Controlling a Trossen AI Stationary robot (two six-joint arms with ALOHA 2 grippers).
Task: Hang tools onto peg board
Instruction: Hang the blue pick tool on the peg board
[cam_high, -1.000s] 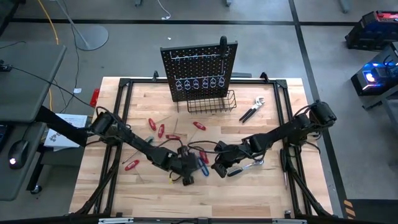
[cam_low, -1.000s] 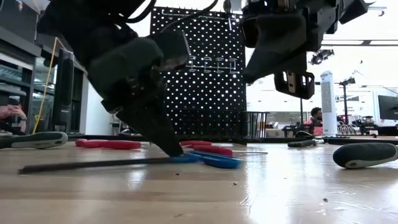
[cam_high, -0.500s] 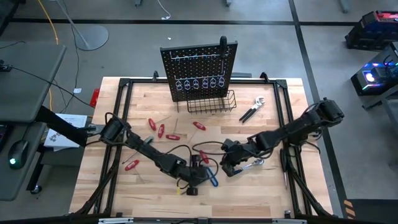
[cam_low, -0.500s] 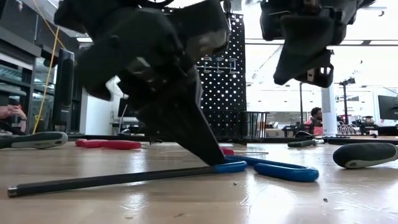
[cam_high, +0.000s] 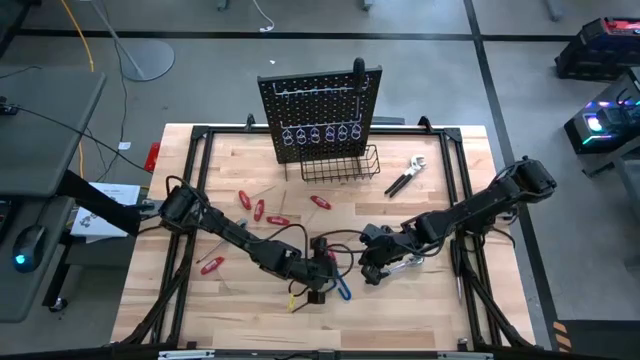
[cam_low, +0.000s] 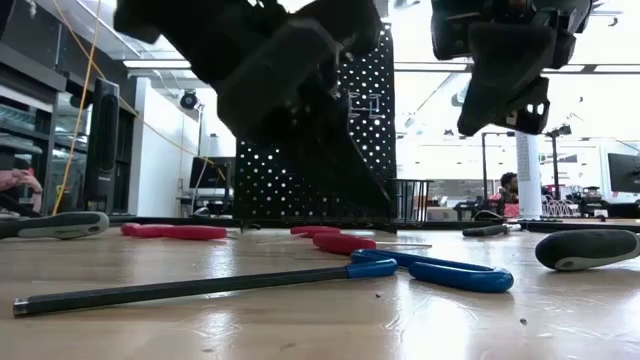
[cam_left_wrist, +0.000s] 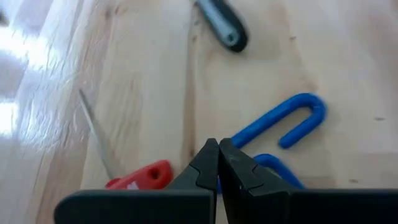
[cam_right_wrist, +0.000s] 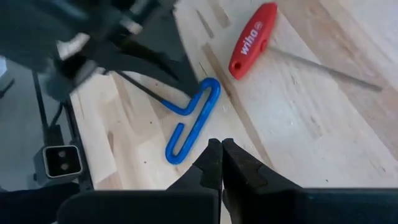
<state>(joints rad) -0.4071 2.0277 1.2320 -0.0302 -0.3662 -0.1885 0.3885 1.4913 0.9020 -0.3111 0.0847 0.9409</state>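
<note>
The blue T-handle key (cam_low: 440, 272) lies flat on the wooden table, its dark shaft (cam_low: 190, 288) pointing away from the handle. My left gripper (cam_left_wrist: 217, 149) is shut and hovers just above the key's handle (cam_left_wrist: 280, 121), clear of the table in the low view (cam_low: 385, 212). My right gripper (cam_right_wrist: 221, 146) is shut too, higher up to the key's right (cam_high: 372, 262), holding nothing. The peg board (cam_high: 322, 115) stands upright at the table's far edge, with a wire basket (cam_high: 340, 165) at its base. Several red-handled screwdrivers (cam_high: 260, 210) lie in front of it.
A chrome ratchet (cam_high: 405, 263) lies just right of my right gripper, and a black-handled screwdriver (cam_high: 458, 272) lies beyond it. Pliers (cam_high: 405, 178) lie at the far right. One red screwdriver (cam_high: 212, 265) lies near the left arm. Bare wood is free along the near edge.
My left gripper, shut, pushed the blue key toward the near edge and a little to the right. The key slid along the table and turned. The gripper then rose off it, rolling as it went. My right gripper drew back toward the right and rose a little.
</note>
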